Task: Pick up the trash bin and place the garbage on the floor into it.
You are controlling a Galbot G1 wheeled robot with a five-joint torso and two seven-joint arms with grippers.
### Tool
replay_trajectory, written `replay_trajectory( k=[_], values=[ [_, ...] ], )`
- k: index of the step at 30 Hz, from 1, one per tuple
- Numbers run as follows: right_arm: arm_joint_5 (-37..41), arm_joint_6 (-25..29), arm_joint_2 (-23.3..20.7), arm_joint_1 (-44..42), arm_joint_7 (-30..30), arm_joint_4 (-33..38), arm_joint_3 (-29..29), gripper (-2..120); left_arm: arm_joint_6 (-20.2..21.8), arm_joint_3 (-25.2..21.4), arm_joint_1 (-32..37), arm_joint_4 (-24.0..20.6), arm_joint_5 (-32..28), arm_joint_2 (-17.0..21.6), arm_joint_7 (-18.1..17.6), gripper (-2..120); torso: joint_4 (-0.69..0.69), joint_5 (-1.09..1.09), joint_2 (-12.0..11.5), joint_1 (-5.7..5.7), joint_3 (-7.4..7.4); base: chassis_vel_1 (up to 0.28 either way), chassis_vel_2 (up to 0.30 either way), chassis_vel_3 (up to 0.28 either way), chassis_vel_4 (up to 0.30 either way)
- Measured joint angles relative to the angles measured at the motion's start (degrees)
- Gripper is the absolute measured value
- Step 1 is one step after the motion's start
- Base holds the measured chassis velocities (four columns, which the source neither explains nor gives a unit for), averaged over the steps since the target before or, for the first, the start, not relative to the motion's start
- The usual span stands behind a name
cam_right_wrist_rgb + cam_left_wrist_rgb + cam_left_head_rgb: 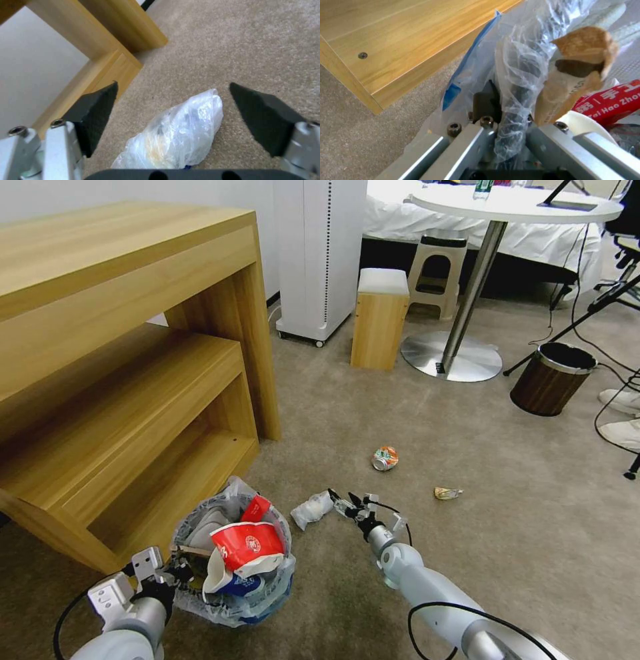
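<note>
The left gripper (pixel 179 570) was clamped on the near rim of the trash bin (pixel 233 607), just in front of the wooden shelf unit (pixel 133 380). In the left wrist view its fingers (pixel 486 105) pinched the bin's black edge together with the crinkly plastic liner (pixel 516 65), which had a blue patch on the side toward the shelf. The bin stood packed with litter: a red and white paper cup (pixel 248 543) lay tilted across the top, a red wrapper (pixel 256 508) poked up behind it, and a white slipper (pixel 207 523) rested against the inner wall.

The right gripper (pixel 347 505) reached low over the carpet (pixel 467 553), just right of the bin. Its 2 black pads (pixel 96 112) stood spread wide apart, and a small crumpled clear plastic bag (pixel 180 135) lay on the carpet between them, not pinched by either pad. In the head view the bag (pixel 311 509) sat between the bin and the gripper tips.

Further out on the carpet lay a crushed can (pixel 385 458), and well to its right a small crumpled wrapper (pixel 447 493). Beyond these stood a brown bin with a metal rim (pixel 552 379), next to the base of a round white table (pixel 513 207), with a wooden stool (pixel 379 319) to the left of the table's base.
</note>
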Motion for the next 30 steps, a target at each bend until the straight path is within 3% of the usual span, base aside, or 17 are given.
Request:
replay_trajectory(
  k=[5, 20, 30],
  values=[
    [-0.2, -0.4, 0.4, -0.2, -0.2, -0.3, 0.6, 100, -0.1, -0.3, 0.1, 0.0, 0.0, 0.0, 0.0, 0, 0.00, 0.01, 0.0, 0.00, 0.00, 0.000, 0.000, 0.000, 0.000],
    [-0.6, -3.3, 1.6, 1.5, -3.2, -4.6, 2.6, 100, -0.3, 0.2, 0.1, 0.1, 0.0, -0.1, 0.0, 0, 0.00, 0.00, 0.0, 0.00, 0.00, 0.000, 0.000, 0.000, 0.000],
    [-2.4, -6.4, 4.7, 3.5, -5.3, -9.2, 5.9, 100, -0.3, 0.2, 0.8, -0.9, -0.3, -0.3, 0.0, 0, 0.00, 0.01, 0.0, 0.00, 0.00, 0.000, 0.000, 0.000, 0.000]
  ],
)
